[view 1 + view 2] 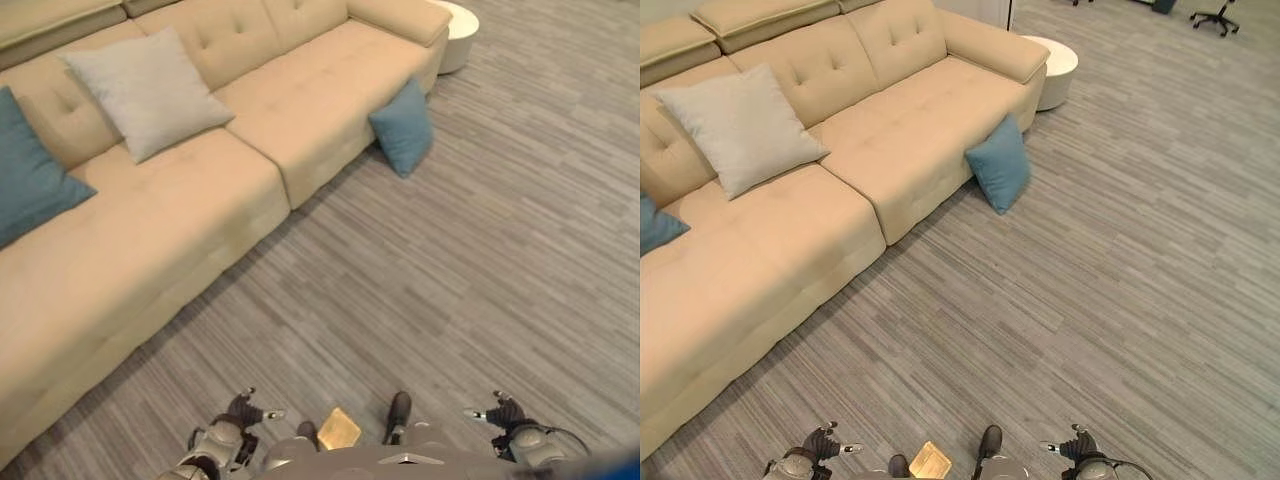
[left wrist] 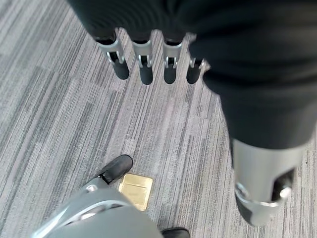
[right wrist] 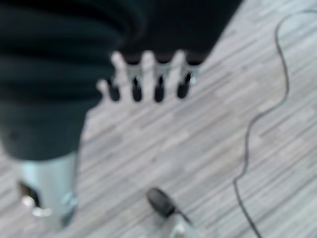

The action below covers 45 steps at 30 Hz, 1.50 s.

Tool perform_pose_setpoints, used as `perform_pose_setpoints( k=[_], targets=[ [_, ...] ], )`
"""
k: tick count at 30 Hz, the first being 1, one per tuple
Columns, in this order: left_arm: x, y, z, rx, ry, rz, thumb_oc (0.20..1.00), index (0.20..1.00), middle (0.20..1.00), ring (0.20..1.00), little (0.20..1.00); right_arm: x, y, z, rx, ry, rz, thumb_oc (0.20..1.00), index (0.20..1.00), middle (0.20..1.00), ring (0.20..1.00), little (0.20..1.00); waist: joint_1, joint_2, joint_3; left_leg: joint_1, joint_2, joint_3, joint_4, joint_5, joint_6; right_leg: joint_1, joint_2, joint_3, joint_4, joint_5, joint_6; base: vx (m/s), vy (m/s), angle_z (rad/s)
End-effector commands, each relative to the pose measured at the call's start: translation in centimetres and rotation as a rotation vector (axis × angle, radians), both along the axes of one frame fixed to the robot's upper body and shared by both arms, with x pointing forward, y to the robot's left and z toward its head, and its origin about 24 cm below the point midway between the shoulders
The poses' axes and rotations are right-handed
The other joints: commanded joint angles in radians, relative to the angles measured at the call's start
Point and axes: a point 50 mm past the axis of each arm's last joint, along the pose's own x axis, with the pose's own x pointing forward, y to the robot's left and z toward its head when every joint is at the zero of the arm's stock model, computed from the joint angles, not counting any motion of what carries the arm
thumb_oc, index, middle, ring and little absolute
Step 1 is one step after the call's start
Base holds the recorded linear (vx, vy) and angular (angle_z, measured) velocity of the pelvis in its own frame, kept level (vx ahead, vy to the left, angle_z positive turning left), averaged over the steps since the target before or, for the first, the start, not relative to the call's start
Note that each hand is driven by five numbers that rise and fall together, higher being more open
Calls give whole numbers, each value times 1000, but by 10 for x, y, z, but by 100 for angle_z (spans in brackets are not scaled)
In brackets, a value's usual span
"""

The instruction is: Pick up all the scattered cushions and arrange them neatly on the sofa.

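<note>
A blue cushion (image 1: pixel 403 127) stands on the floor, leaning against the front of the beige sofa (image 1: pixel 180 230) near its right end. On the sofa, a light grey cushion (image 1: pixel 148 90) leans on the backrest, and another blue cushion (image 1: pixel 30 175) sits at the far left. My left hand (image 1: pixel 238 418) and right hand (image 1: pixel 508 415) hang low at my sides, far from the cushions. The left hand's fingers (image 2: pixel 143 62) are straight and hold nothing. Straight and empty too are the right hand's fingers (image 3: pixel 148 79).
A round white side table (image 1: pixel 458 30) stands past the sofa's right arm. A small brass plate (image 1: pixel 339 428) is set in the striped grey carpet by my feet. An office chair (image 1: pixel 1218 14) stands far off at the back right.
</note>
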Motion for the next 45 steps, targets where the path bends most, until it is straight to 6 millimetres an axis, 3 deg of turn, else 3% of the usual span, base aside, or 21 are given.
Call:
perform_pose_setpoints(
  k=[1, 2, 4, 6, 9, 11, 13, 15, 19, 20, 21, 22, 23, 26, 29, 31, 36, 39, 41, 43, 45],
  targets=[
    [18, -4, 4, -8, -36, -15, 1000, 1000, 1000, 1000, 1000, 17, -9, 8, -33, -49, -10, 1000, 1000, 1000, 1000, 1000, -22, -25, 10, -58, -4, -25, 173, -54, -24, -2, 1, 14, 103, -101, -43, 116, -208, -27],
    [23, -9, 5, -18, -53, -23, 1000, 1000, 1000, 1000, 1000, 19, -10, 10, -35, -63, -7, 1000, 1000, 1000, 1000, 1000, -19, -34, 28, -114, 21, -38, 315, -15, -42, 21, 20, 25, 93, -113, -69, 74, -148, -8],
    [28, -11, 7, -21, -71, -26, 1000, 1000, 1000, 1000, 1000, 20, -12, 10, -41, -65, -4, 1000, 1000, 1000, 1000, 1000, -13, -46, 41, -170, 12, -74, 382, 19, -40, 33, 26, 32, 87, -127, -82, 131, -186, -2],
    [31, -15, 7, -30, -81, -30, 1000, 1000, 1000, 1000, 1000, 19, -14, 11, -43, -66, -12, 1000, 1000, 1000, 1000, 1000, -10, -54, 44, -216, -3, -83, 385, -3, -27, 49, 28, 39, 76, -135, -81, 160, -110, -9],
    [29, -18, 6, -37, -73, -37, 1000, 1000, 1000, 1000, 1000, 15, -15, 10, -48, -57, -18, 1000, 1000, 1000, 1000, 1000, 0, -64, 40, -263, -25, -74, 307, -23, -10, 79, 34, 55, 56, -151, -73, 262, -54, -3],
    [27, -18, 5, -38, -70, -38, 1000, 1000, 1000, 1000, 1000, 14, -16, 10, -50, -54, -19, 1000, 1000, 1000, 1000, 1000, 6, -63, 38, -290, -39, -76, 263, 5, -7, 94, 43, 61, 44, -158, -69, 209, -6, -7],
    [23, -15, 4, -38, -62, -1, 1000, 1000, 1000, 1000, 1000, 14, -13, 8, -47, -53, -20, 1000, 1000, 1000, 1000, 1000, 54, -51, 31, -366, -76, -122, 116, 116, -17, 156, 84, 109, 21, -189, -63, 403, 1, -6],
    [21, -13, 4, -37, -58, 11, 1000, 1000, 1000, 1000, 1000, 14, -13, 8, -48, -52, -19, 1000, 1000, 1000, 1000, 1000, 69, -53, 30, -382, -79, -126, 118, 127, -19, 170, 87, 124, 27, -200, -62, 281, 40, -43],
    [0, -6, -2, -32, -2, 72, 1000, 1000, 1000, 1000, 1000, 13, -7, 6, -34, -38, 15, 1000, 1000, 1000, 1000, 1000, 105, -61, -10, -341, -98, -134, 127, 80, 26, 183, 48, 152, 138, -235, -31, 396, 167, -93],
    [1, -5, -2, -28, -2, 70, 1000, 1000, 1000, 1000, 1000, 17, -5, 7, -27, -46, 25, 1000, 1000, 1000, 1000, 1000, 111, -66, -11, -332, -100, -119, 138, 63, 37, 168, 30, 149, 198, -222, -9, 279, 153, -86],
    [9, -2, 1, -16, -21, 52, 1000, 1000, 1000, 1000, 1000, 29, -1, 10, -17, -77, 41, 1000, 1000, 1000, 1000, 1000, 97, -66, 6, -298, -107, -94, 154, 30, 66, 78, -15, 160, 388, -135, 42, 276, 152, -77],
    [9, -2, 1, -17, -21, 52, 1000, 1000, 1000, 1000, 1000, 29, -1, 10, -17, -77, 41, 1000, 1000, 1000, 1000, 1000, 97, -65, 4, -301, -105, -94, 154, 32, 65, 76, -13, 160, 386, -132, 41, 347, 152, -50],
    [16, 1, 4, 1, -38, 25, 1000, 1000, 1000, 1000, 1000, 32, 2, 11, -4, -92, 45, 1000, 1000, 1000, 1000, 1000, 72, -49, 16, -247, -101, -97, 151, 2, 77, -10, -14, 172, 520, -87, 47, 175, 57, -25],
    [22, 2, 7, 10, -56, 11, 1000, 1000, 1000, 1000, 1000, 33, 3, 11, 1, -98, 45, 1000, 1000, 1000, 1000, 1000, 42, -29, 28, -185, -100, -113, 136, -23, 81, -89, 4, 169, 572, -106, 29, 292, 48, 5],
    [31, 1, 10, 11, -84, 6, 1000, 1000, 1000, 1000, 1000, 35, 4, 12, 1, -104, 49, 1000, 1000, 1000, 1000, 1000, 12, -20, 35, -98, -96, -129, 101, -65, 72, -157, -10, 101, 414, -127, -6, 387, -118, 28],
    [31, 1, 11, 9, -89, 11, 1000, 1000, 1000, 1000, 1000, 34, 4, 11, -2, -92, 62, 1000, 1000, 1000, 1000, 1000, -4, -29, 39, -25, -93, -130, 81, -101, 47, -186, -33, 38, 193, -69, 4, 458, -203, -1],
    [24, -1, 7, 12, -60, -14, 1000, 1000, 1000, 1000, 1000, 25, 3, 8, -7, -62, 76, 1000, 1000, 1000, 1000, 1000, -32, -31, 20, 59, -72, -153, 72, -133, 22, -172, -16, 60, 131, -25, 5, 395, -195, 10],
    [19, -6, 4, -6, -43, -19, 1000, 1000, 1000, 1000, 1000, 19, 3, 6, -4, -44, 78, 1000, 1000, 1000, 1000, 1000, -41, -18, 1, 48, -24, -158, 176, -47, -21, -127, 33, 76, 134, -44, -39, 318, -238, 21],
    [26, -13, 6, -23, -58, -48, 1000, 1000, 1000, 1000, 1000, 23, 1, 8, -5, -74, 58, 1000, 1000, 1000, 1000, 1000, -26, -45, 39, -115, -3, -179, 545, 78, -33, -48, 61, 112, 115, -78, -93, 286, -404, -8],
    [30, -12, 7, -14, -68, -43, 1000, 1000, 1000, 1000, 1000, 27, -2, 11, -13, -86, 45, 1000, 1000, 1000, 1000, 1000, -16, -72, 56, -195, -2, -158, 631, 101, -22, -8, 59, 123, 106, -101, -114, 296, -306, -11],
    [31, -14, 7, -20, -70, -40, 1000, 1000, 1000, 1000, 1000, 27, -3, 11, -14, -84, 41, 1000, 1000, 1000, 1000, 1000, 7, -80, 65, -286, -24, -138, 625, 41, -3, 42, 69, 143, 93, -123, -118, 401, -181, -43]
  ],
)
